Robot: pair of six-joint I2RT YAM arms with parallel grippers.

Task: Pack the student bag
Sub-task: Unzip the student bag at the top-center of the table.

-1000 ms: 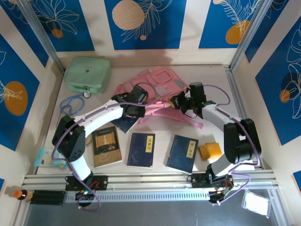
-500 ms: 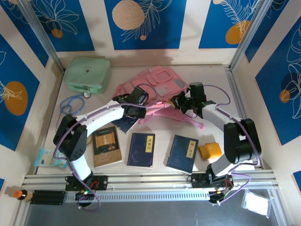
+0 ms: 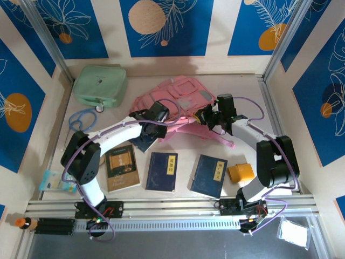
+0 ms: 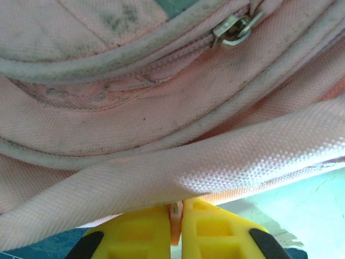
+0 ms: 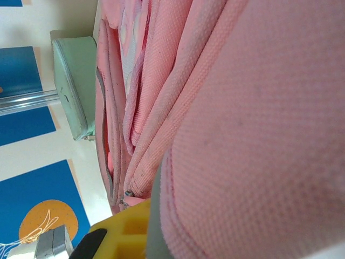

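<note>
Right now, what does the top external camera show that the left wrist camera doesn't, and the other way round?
From above: the mint-green case at the back left and a row of books on the table. At the left wrist: a metal zipper pull, and the yellow fingers pinched shut on a thin pink piece of fabric. Shared: the pink backpack.

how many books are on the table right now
4: brown book front left, middle navy book beside it, right navy book further right, fourth book half under the left arm. The pink bag may hide more.
</note>
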